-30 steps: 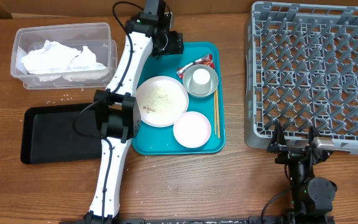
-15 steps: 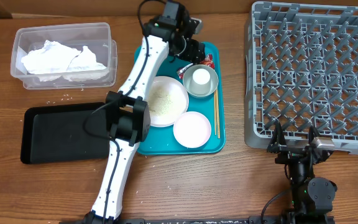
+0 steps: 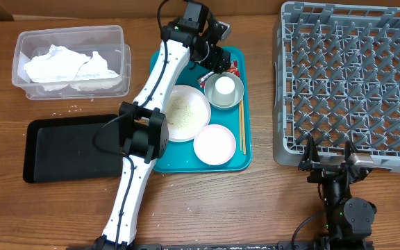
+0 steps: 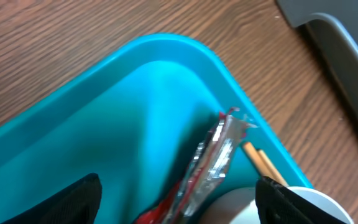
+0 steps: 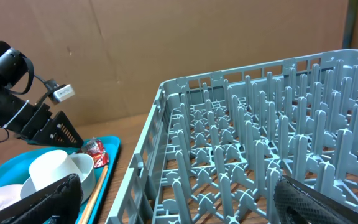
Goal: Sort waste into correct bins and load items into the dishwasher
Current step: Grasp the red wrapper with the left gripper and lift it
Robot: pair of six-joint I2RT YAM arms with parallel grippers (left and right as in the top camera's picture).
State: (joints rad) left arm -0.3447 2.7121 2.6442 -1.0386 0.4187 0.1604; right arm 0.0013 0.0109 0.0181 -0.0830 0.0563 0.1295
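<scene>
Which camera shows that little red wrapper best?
The left wrist view: the red wrapper lies close up in the teal tray corner. Overhead it is a small red scrap partly hidden by the left gripper; the right wrist view shows a distant red speck.

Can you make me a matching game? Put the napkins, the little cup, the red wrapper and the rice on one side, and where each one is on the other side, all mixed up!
Things:
1. crumpled napkins
2. white cup
3. red wrapper
4. pile of rice grains

Places:
A. in the grey bowl
B. in a far corner of the teal tray
C. on the large plate
D. in the clear tub

Pairs: 1-D, 2-A, 3-B, 4-C.
</scene>
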